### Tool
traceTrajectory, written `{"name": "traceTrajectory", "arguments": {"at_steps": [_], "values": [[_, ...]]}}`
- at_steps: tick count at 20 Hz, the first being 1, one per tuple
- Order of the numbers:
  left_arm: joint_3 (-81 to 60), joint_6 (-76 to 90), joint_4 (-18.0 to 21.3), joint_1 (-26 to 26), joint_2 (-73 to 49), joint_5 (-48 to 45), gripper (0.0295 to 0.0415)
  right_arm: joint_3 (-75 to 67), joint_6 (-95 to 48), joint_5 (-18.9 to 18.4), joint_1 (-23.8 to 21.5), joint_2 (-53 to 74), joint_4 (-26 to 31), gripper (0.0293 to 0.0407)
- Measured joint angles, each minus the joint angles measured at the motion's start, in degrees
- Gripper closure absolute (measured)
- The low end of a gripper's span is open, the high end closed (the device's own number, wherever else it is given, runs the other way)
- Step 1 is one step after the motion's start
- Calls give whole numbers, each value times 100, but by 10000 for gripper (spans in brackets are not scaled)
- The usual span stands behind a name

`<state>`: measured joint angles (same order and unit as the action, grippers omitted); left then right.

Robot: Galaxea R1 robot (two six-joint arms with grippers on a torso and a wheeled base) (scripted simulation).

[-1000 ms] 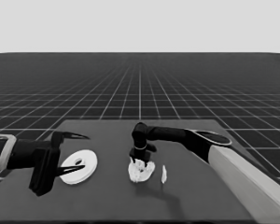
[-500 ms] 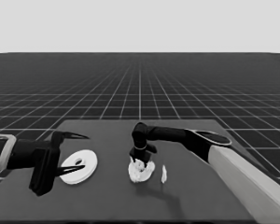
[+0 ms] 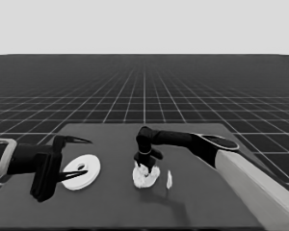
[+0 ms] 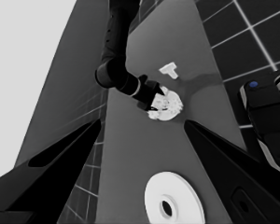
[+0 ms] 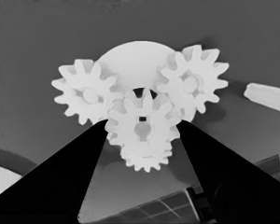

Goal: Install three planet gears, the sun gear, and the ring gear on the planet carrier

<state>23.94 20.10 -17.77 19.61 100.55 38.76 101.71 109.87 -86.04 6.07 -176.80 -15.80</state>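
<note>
Seating the sun gear (image 5: pixel 142 128) at centre frame: right gripper (image 5: pixel 141 140) jaws grasp it above the smaller round part (image 5: pixel 130 58); meshing follows. Left gripper (image 3: pixel 67 159), lower left, released.

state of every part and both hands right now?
Smaller round part: flat on the table, gears on it.
Two outer gears: seated flat on it.
Middle gear: between the right hand's fingers, over the centre hole; another gear shows beneath it.
Larger round part: flat, apart, not installed.
Thin white piece: beside the stack, untouched.
Left hand: waiting, open.
</note>
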Motion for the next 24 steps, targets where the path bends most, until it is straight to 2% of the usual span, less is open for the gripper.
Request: {"name": "traceTrajectory", "arguments": {"at_steps": [24], "values": [[0,0,0,0,0,0,326,2,1440,0,11,2,0,390]]}}
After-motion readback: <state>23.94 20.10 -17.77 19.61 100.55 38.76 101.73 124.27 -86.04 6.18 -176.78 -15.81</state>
